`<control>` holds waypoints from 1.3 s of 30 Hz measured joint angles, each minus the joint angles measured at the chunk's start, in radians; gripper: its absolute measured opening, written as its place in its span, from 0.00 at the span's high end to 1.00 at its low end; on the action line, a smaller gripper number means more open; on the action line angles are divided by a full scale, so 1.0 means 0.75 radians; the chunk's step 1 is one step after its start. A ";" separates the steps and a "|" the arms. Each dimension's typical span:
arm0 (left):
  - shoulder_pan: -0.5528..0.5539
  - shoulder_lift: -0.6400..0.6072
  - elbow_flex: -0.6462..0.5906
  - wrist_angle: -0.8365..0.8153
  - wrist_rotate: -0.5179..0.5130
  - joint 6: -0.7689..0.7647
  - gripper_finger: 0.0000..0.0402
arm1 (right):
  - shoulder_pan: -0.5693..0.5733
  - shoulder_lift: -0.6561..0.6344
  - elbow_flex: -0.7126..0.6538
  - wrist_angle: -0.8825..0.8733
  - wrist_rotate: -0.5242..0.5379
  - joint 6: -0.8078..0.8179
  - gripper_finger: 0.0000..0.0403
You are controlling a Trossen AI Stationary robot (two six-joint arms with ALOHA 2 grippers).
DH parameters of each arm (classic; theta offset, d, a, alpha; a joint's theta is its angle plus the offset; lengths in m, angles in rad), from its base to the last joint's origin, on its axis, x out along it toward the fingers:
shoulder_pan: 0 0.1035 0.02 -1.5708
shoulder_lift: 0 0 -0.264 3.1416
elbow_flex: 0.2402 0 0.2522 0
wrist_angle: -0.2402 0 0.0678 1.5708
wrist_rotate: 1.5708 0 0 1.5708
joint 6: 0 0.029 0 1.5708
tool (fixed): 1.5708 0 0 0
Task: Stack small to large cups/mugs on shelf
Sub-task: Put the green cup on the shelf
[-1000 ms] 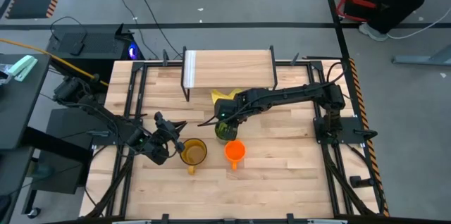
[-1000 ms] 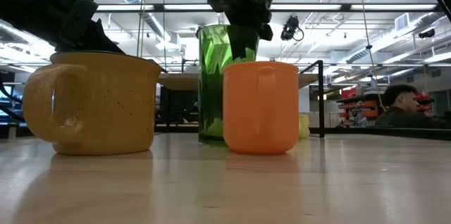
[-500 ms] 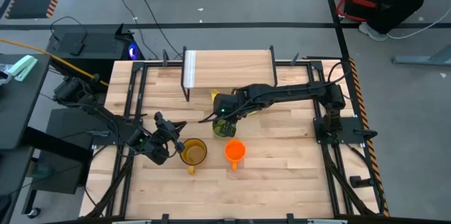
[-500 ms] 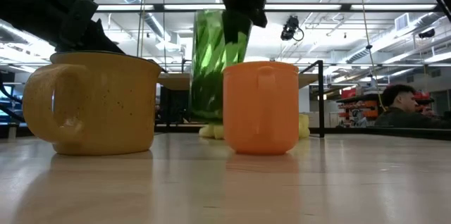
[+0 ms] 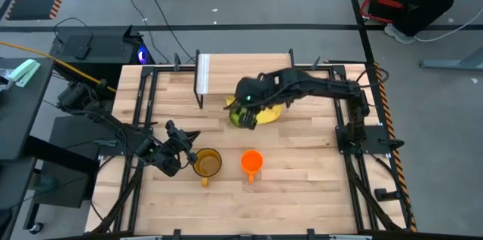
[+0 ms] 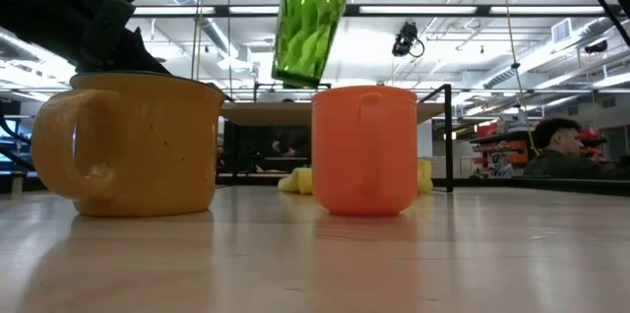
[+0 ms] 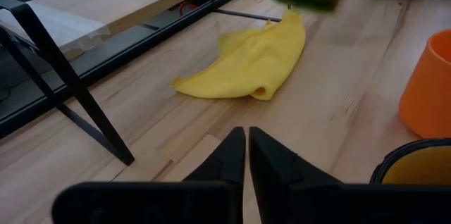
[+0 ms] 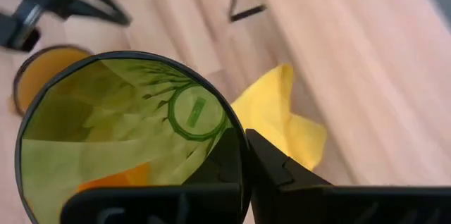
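My right gripper is shut on the tall green tumbler, which hangs high over the table, above the yellow cloth and just in front of the shelf. Nearer the front, the amber mug and the small orange mug stand upright on their bases. My left gripper is shut beside the amber mug's left side, a little above the table, with nothing between its fingers. My right gripper has the green tumbler by its rim. One finger is inside the mouth and the other outside the wall. The fingers slant down from above. The tumbler hangs below them, tilted and lifted clear of the table.
The yellow cloth lies crumpled on the tabletop between the mugs and the shelf. The shelf's thin black legs stand at the far middle. Black frame rails run along the table's sides. A person sits in the room beyond.
My right gripper has risen with the green tumbler and gone toward the far edge and the shelf. The tumbler, which stood on the table behind the orange mug, now hangs tilted, clear of the table, over the yellow cloth.
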 joint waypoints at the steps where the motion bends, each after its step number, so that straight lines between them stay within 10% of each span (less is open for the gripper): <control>1: 0.000 0.000 0.000 0.000 0.000 0.000 0.94 | -0.015 0.000 0.029 -0.026 0.003 0.005 0.98; 24: 0.054 0.000 0.061 0.042 -0.042 0.251 0.97 | -0.727 -0.011 0.155 -0.257 -0.077 -0.198 0.98; 39: 0.255 0.003 -0.001 0.020 -0.050 0.141 0.95 | -0.852 -0.017 0.155 -0.282 -0.203 -0.267 0.98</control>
